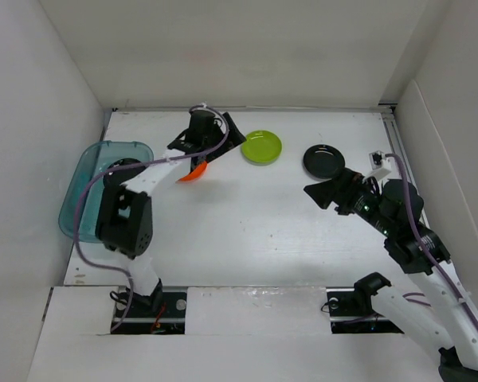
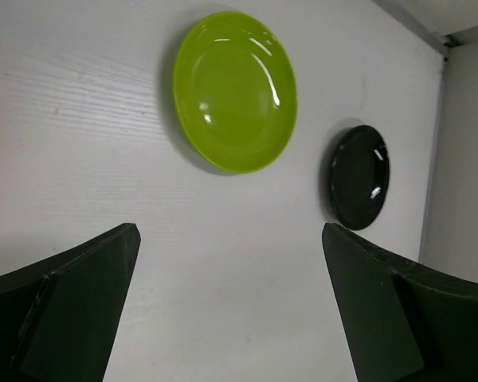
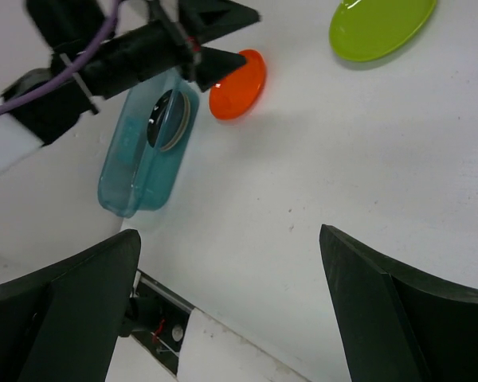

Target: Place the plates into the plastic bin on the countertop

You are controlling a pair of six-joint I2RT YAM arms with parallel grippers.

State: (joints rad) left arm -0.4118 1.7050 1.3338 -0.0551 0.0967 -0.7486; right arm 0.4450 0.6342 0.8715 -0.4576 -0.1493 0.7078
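- The plastic bin (image 1: 78,195) sits by the left wall, its long axis running near to far. Inside, a dark plate (image 3: 161,118) sits over a cream plate (image 3: 178,127) (how many lie beneath, I cannot tell).
- Flat, face up on the countertop (image 1: 247,231): orange plate (image 1: 193,173), lime green plate (image 1: 261,147), glossy black plate (image 1: 324,161).
- The left gripper (image 2: 231,306) is near the lime green plate, jaws apart and empty. The right gripper (image 3: 229,306) is likewise spread, near the glossy black plate.
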